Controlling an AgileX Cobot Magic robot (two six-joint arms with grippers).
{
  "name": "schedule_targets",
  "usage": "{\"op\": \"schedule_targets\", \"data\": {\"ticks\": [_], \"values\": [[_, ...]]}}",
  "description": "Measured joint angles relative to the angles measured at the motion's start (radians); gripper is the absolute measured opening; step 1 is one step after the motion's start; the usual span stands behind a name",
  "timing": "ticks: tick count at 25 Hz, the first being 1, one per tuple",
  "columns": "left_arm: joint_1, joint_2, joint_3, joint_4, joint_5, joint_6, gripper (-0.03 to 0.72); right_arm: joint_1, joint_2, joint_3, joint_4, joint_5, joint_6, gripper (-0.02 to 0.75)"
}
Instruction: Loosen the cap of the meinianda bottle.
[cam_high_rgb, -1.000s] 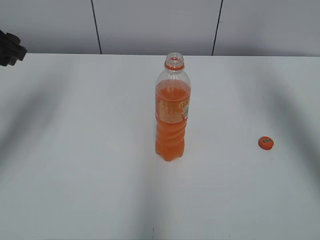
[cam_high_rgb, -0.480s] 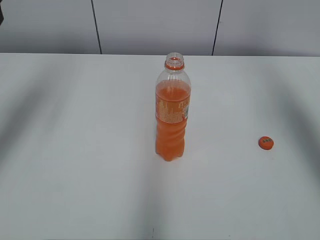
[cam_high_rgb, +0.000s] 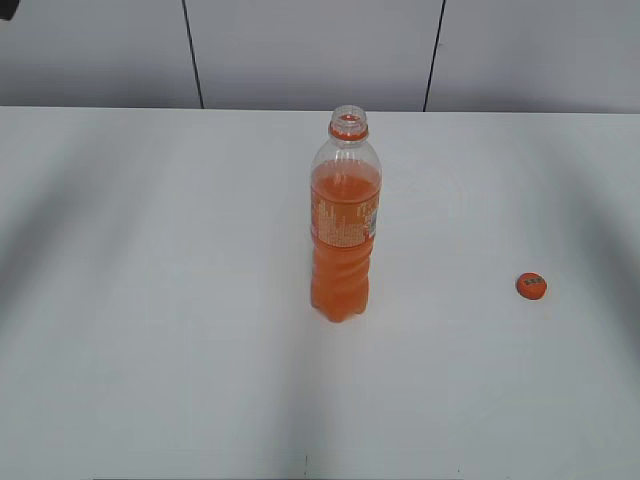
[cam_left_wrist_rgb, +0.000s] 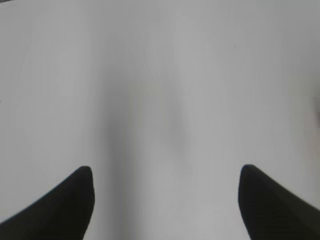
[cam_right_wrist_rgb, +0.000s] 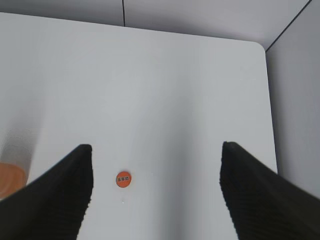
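The meinianda bottle (cam_high_rgb: 344, 235) stands upright in the middle of the white table, its neck open with no cap on it. The small orange cap (cam_high_rgb: 532, 286) lies flat on the table to the bottle's right, top side up. The right wrist view shows the cap (cam_right_wrist_rgb: 123, 179) far below, and an orange blur of the bottle (cam_right_wrist_rgb: 9, 181) at the left edge. My right gripper (cam_right_wrist_rgb: 157, 150) is open and empty, high above the table. My left gripper (cam_left_wrist_rgb: 166, 171) is open and empty over bare table. Neither arm shows in the exterior view, apart from a dark bit at the top left corner.
The white table (cam_high_rgb: 150, 300) ends at a grey panelled wall behind. In the right wrist view the table's rounded far right corner (cam_right_wrist_rgb: 257, 46) meets the wall.
The dark left arm at the exterior view's upper left edge has drawn back up and out of the frame. The bottle and the cap have not moved.
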Motion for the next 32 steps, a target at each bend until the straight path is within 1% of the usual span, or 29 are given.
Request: {"op": "schedule_targets", "data": {"ticks": [5,7,11,14,17,25,29,32], "values": [[0.000,-0.106,0.003,0.022,0.001,0.002,0.541,0.000,-0.079,0.000,0.008,0.002,-0.001,0.593],[0.000,-0.165,0.025,0.032,-0.001,0.002,0.541,0.000,-0.118,0.000,0.010,0.002,-0.001,0.593],[0.000,-0.283,0.132,0.036,0.000,0.004,0.540,0.000,-0.197,0.004,0.011,0.002,-0.001,0.593],[0.000,-0.364,0.241,0.038,0.001,0.005,0.540,0.000,-0.263,0.048,0.011,0.002,0.002,0.593],[0.000,-0.455,0.356,0.038,0.002,0.005,0.540,0.000,-0.335,0.141,0.011,0.002,0.008,0.593],[0.000,-0.738,0.619,0.025,-0.050,0.005,0.535,0.000,-0.582,0.504,0.012,0.002,0.015,0.593],[0.000,-0.842,0.752,0.021,-0.097,0.002,0.533,0.000,-0.674,0.684,0.016,-0.043,0.016,0.593],[0.000,-0.915,0.843,0.017,-0.102,-0.006,0.533,0.000,-0.734,0.806,0.044,-0.077,0.016,0.593]]}}
